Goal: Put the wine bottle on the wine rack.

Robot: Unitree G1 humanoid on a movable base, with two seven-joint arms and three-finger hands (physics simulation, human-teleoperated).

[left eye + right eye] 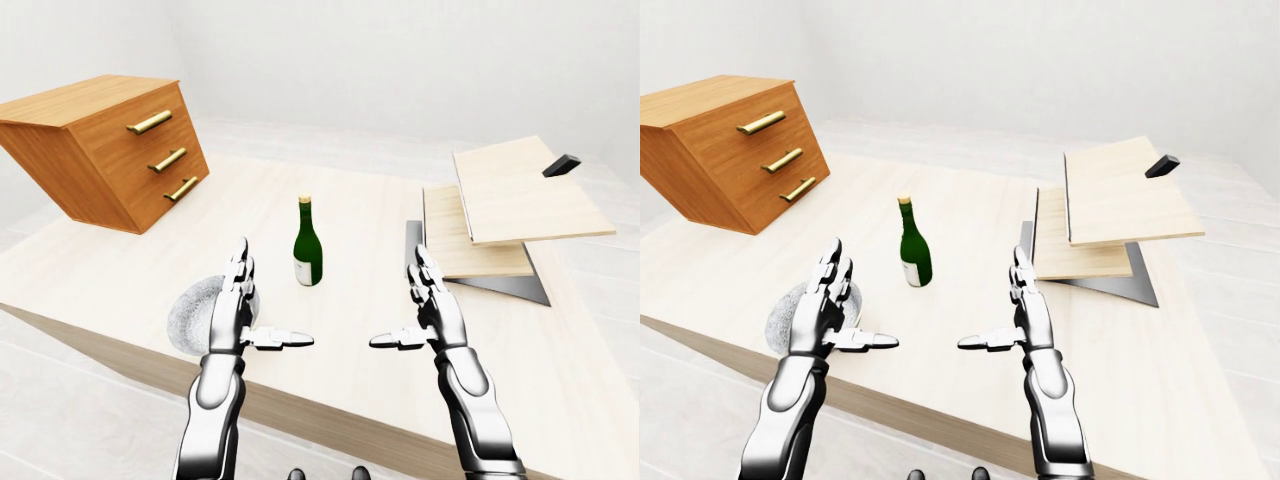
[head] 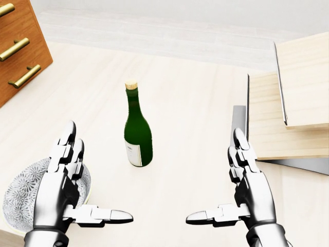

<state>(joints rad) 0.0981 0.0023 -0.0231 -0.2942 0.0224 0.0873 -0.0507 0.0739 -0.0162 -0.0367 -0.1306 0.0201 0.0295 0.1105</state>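
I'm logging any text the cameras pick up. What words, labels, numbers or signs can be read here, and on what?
No text can be read in any view.
wine bottle: it carries a pale label low on its body, with only faint grey marks, too small and blurred to read.
bowl: a grey pattern, no lettering.
drawer chest: brass handles only, no writing.
wine rack: plain boards, no markings.

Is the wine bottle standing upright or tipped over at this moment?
Upright: the wine bottle stands on its base on the table, cork end up, untouched by either hand.
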